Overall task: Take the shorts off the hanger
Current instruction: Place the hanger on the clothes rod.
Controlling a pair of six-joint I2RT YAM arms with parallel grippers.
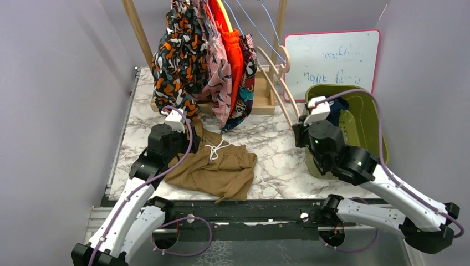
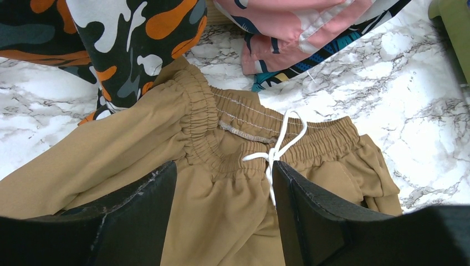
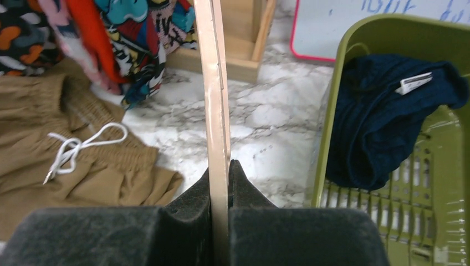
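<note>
I have the left gripper (image 2: 221, 185) open about two-thirds, its jaws held well above the gathered waist of the tan soft-fabric shorts (image 1: 213, 166) and clamping nothing. The right gripper (image 3: 220, 185) is pinched shut on the thin edge of a pale curved wooden hanger (image 3: 213, 83), which looks bare as far as I can see. In the overhead view the tan pair lies crumpled on the white marble-pattern table (image 1: 277, 144) at about 7 o'clock from its middle, just ahead of the left arm. The olive-green plastic basket (image 1: 372, 111) sits at 3 o'clock with a navy pair of shorts (image 3: 382, 116) inside. Up at 11 to 12 o'clock more pairs hang off the wooden rack: a black-orange-white blotch print pair (image 1: 177, 61), a pink print pair (image 1: 219, 75), a bright orange pair (image 1: 233, 47) and a multicolour print pair (image 1: 244, 97). I judge the tan shorts light, limp and a little slick. They will fold and drape rather than hold any shape, so nothing is fragile, but a shallow pinch on a single layer could slip. I would bite on the elastic waistband (image 2: 249, 133), thick and ribbed, just beside the white drawstring bow (image 2: 277, 147) and not on the cord itself. The waistband runs roughly from 10 toward 4 o'clock, the waist opening faces about 1 o'clock, and the legs trail toward 7 o'clock, so I read the long axis as 1 to 7.
</note>
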